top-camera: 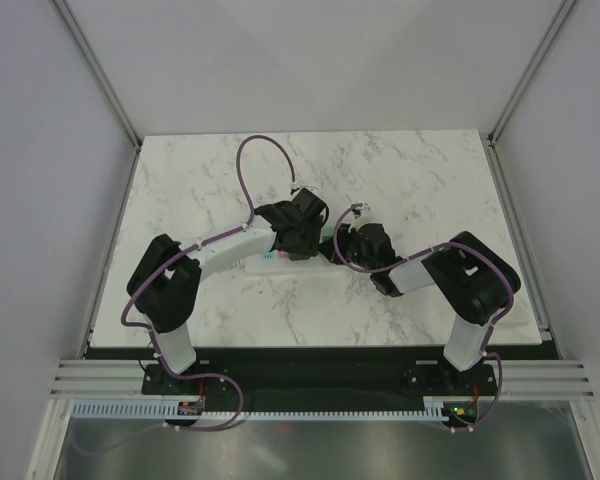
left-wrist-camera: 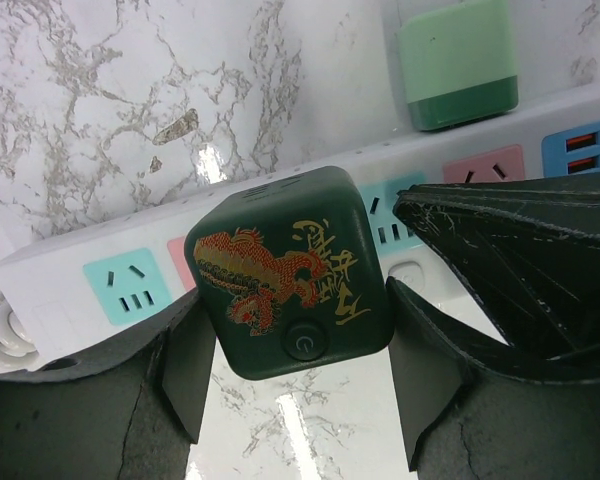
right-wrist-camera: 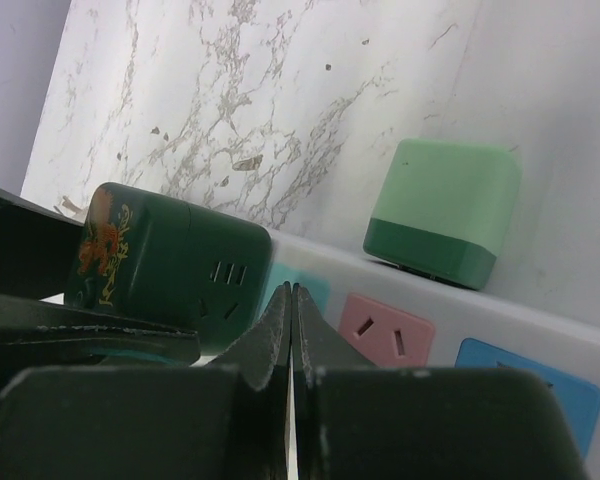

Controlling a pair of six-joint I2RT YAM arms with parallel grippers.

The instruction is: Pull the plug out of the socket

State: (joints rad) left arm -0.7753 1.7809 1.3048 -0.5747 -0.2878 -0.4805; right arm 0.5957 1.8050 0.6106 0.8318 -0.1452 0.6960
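Note:
The plug, a dark green cube with an orange-gold dragon mark, stands on the socket, a long white power strip with teal, pink and blue outlets. My left gripper is shut on the plug, with a finger against each side. Its prongs are hidden. In the right wrist view the plug is at the left on the socket. My right gripper is shut and empty, tips at the strip by a teal outlet. From above, both grippers meet over the socket.
A smaller bright-green block sits behind the strip further along, also in the right wrist view. The strip's cord stub is at its left end. The marble tabletop lies around the strip.

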